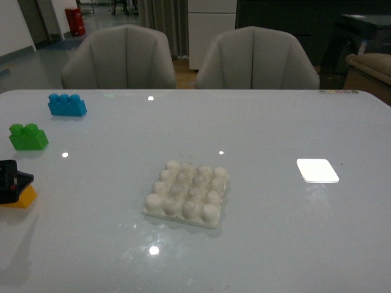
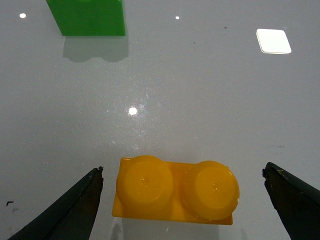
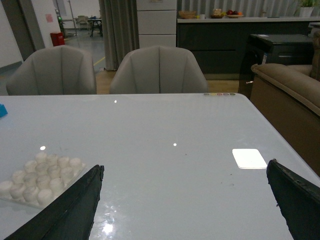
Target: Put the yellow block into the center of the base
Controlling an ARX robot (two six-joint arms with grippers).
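Yellow plastic is filling my left wrist view: the yellow block [image 2: 175,192] is lying studs-up on the desk [image 1: 275,232]. My left hand [image 2: 182,171] is standing wide around it, one finger off each end, neither touching. From the front, the block is sitting at the desk's near left edge, well apart from the base [image 1: 188,192], which is lying flat mid-desk with all its studs showing. A green brick [image 1: 27,137] and a blue brick [image 1: 67,105] are sitting beyond the block. My right hand [image 3: 185,165] is hanging wide over the desk, gripping nothing.
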